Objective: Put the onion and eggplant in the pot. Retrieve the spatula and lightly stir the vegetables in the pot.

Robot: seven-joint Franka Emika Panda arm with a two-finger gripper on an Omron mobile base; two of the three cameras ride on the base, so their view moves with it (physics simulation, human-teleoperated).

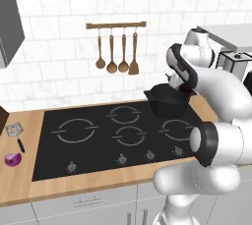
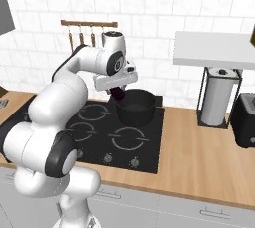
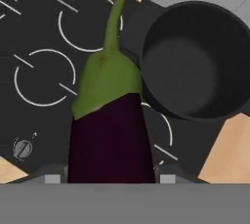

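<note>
White-tiled walling and a wooden counter (image 1: 29, 189) are framing the black cooktop (image 1: 98, 145) we are inspecting. We are finding the end effector (image 3: 111, 179) clamped on the eggplant (image 3: 110, 140), its jaws gripping the dark purple body while the green cap and stem are pointing away from the hand. In the base views the load is hanging just beside the rim of the pot (image 2: 135, 106), which is standing on the far right burner; in the hand view the pot (image 3: 195, 59) is lying off to one side of the eggplant, not under it.

We are judging the eggplant as light, firm-skinned and smooth, so liable to slip or pivot if held near one end; the mid-body grip appears sound. The onion (image 1: 13, 159) is resting on the counter at the far left, well apart from the pot; being round and glossy, it is likely to roll, and calls for a grip across its widest part. The spatula (image 1: 15, 134) is lying just beyond it, thin and stiff; its black handle looks the better hold.

We are noting these limits: the finger tips are hidden behind the eggplant, the arm is covering part of the pot in the left base view, and the spatula's slots are too small to make out.
</note>
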